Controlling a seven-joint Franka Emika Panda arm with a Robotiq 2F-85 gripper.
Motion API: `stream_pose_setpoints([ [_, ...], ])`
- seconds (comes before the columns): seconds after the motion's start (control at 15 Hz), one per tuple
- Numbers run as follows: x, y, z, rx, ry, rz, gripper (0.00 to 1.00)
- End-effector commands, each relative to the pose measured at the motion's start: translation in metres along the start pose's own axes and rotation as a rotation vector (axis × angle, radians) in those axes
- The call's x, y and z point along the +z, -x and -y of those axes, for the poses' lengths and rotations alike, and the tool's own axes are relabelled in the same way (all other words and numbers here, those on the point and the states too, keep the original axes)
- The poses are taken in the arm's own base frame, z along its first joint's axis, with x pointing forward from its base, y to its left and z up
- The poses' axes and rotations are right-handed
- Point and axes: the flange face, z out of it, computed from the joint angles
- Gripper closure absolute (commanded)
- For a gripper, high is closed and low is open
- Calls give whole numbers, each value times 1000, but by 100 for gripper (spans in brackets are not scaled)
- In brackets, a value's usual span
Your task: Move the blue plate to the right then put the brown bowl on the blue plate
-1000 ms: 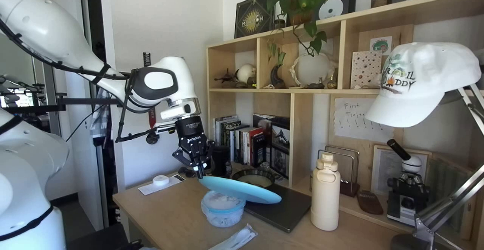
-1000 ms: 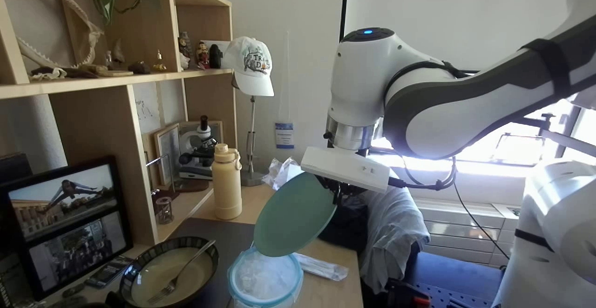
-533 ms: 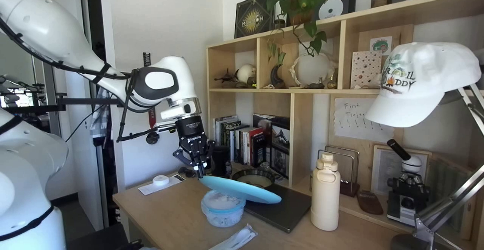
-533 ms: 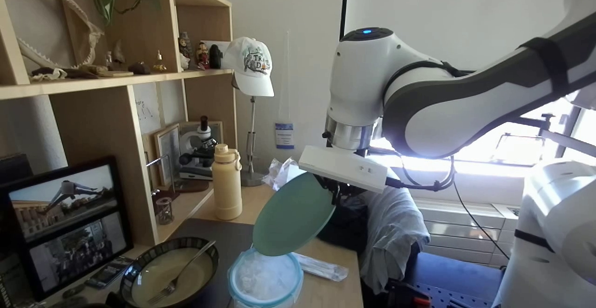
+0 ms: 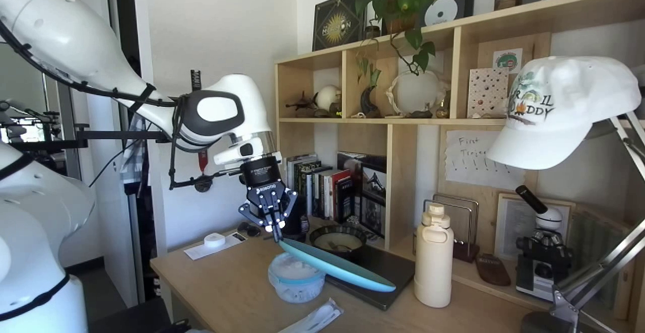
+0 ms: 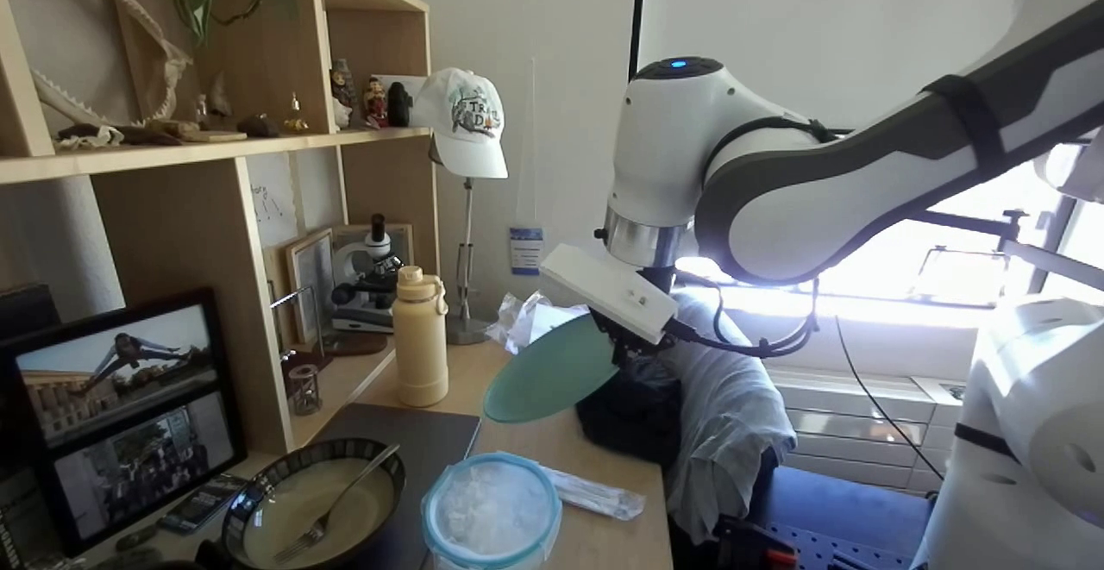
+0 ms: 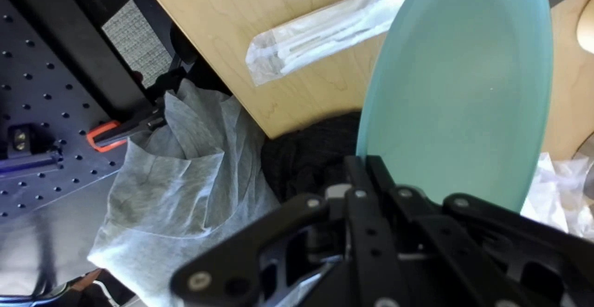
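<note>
My gripper (image 5: 276, 239) is shut on the rim of the blue plate (image 5: 338, 266) and holds it tilted in the air, far side lower. In an exterior view the plate (image 6: 552, 372) hangs beyond the pale-blue bowl, left of the gripper (image 6: 617, 354). In the wrist view the fingertips (image 7: 364, 162) pinch the near edge of the plate (image 7: 464, 93). The brown bowl (image 6: 392, 488), dark-rimmed with a cream inside and a fork in it, stands at the back of the desk. It also shows behind the plate in an exterior view (image 5: 322, 235). The wrist view does not show it.
A pale-blue translucent bowl (image 5: 297, 285) stands below the plate's near end. A dark flat laptop (image 5: 383, 297) lies under the plate. A cream bottle (image 5: 434, 262) stands right of it. Wrapped plastic cutlery (image 5: 317, 318) lies near the desk's front edge.
The gripper has moved slightly, rightward in an exterior view, with the plate. The plate is turned and tilted more steeply and no longer overlaps the pale-blue bowl in an exterior view.
</note>
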Motion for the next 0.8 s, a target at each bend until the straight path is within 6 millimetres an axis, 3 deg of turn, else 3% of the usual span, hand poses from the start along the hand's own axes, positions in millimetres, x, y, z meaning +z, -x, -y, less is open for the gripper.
stream_pose_setpoints([
  [0.0, 25, -7, 16, 122, -48, -7, 98],
  [0.47, 89, 8, 34, 222, -126, 46, 98],
  [0.6, 108, 6, 35, 259, -121, 46, 98],
  [0.73, 124, -13, 39, 301, -113, 34, 98],
])
